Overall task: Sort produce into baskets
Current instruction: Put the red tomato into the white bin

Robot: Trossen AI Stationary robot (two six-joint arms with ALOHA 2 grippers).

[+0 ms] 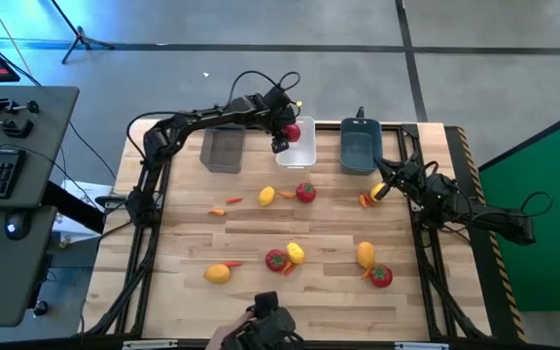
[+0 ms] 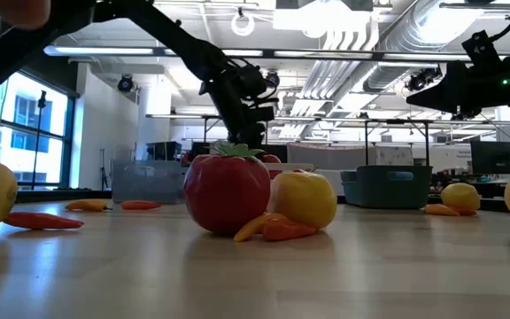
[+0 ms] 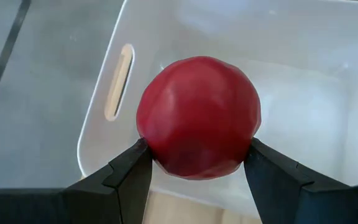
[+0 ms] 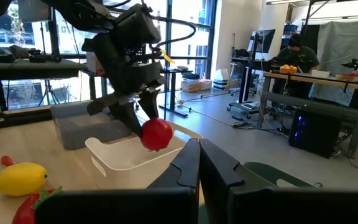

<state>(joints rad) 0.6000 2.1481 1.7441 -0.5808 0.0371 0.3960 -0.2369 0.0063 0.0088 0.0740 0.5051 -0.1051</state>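
**Tomato held over the white bin, drop not yet made**

High view: the left gripper [image 1: 285,136] reaches across to the table's far edge, clamped on a round red toy tomato [image 1: 292,131] above the white rectangular plastic bin [image 1: 300,155], which sits between the smoky grey translucent bin [image 1: 222,153] and the dark teal-grey bin [image 1: 360,148]. The right gripper [image 1: 385,189] waits near the table's right edge, fingers shut on nothing.

Low view: the left arm bends down from above behind the foreground produce; the bins stand along the far edge.

Left wrist view: both fingers [image 3: 132,171] pinch the tomato's sides, with the white bin's floor beneath.

Right wrist view: the tomato hangs close over the bin's near rim. Released here, it could strike that rim or bounce out onto the table, since it looks off-centre and the toy is round and smooth.
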